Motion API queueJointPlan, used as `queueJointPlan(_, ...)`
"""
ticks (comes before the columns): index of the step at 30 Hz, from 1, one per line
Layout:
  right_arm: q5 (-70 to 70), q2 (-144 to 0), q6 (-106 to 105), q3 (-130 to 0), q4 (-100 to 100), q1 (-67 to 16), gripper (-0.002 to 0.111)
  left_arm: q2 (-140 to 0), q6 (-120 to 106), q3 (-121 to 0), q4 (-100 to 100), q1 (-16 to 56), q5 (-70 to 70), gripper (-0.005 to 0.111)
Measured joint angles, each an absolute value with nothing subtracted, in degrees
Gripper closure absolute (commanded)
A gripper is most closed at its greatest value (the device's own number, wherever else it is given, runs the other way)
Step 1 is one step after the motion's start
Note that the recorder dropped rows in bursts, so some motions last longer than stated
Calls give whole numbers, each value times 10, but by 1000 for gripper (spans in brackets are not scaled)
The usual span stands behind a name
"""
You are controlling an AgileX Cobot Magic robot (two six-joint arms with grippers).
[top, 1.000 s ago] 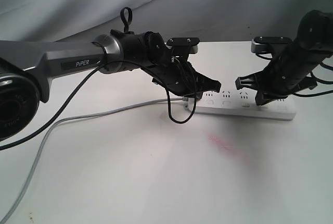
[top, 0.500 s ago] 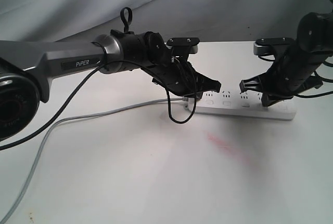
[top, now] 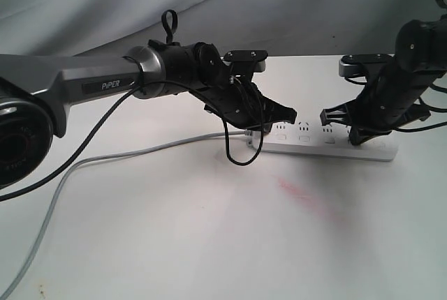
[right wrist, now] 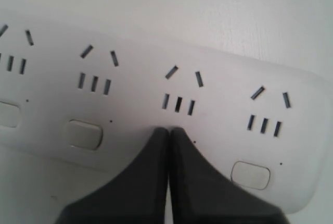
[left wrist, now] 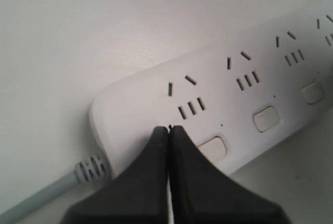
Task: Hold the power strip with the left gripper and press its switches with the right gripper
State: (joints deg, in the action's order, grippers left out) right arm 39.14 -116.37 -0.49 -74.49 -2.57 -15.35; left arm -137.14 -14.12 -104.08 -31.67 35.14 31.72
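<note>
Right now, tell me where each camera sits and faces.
Exterior: off the arms, facing the table and strip; shows the grey arm and black arm.
Left wrist: on the grey arm, looking along its shut left claw at the strip's cord end.
Right wrist: on the black arm, along its shut right claw at the other end.
Shared: both wrist views show the strip's switches.

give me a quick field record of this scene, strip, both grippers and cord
power strip: flat on the white table, sockets up
left gripper: fingers shut, tips over the cord end beside the first switch
right gripper: fingers shut, tips hiding the switch second from the far end
cord: light grey, trails across the table
pressing: cannot tell
</note>
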Motion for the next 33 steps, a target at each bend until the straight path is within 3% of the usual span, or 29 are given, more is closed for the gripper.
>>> queueJointPlan(33, 360, -1137, -63, -724, -125, -153, 108, -1371, -140, -1041, -317, 351, 317, 107)
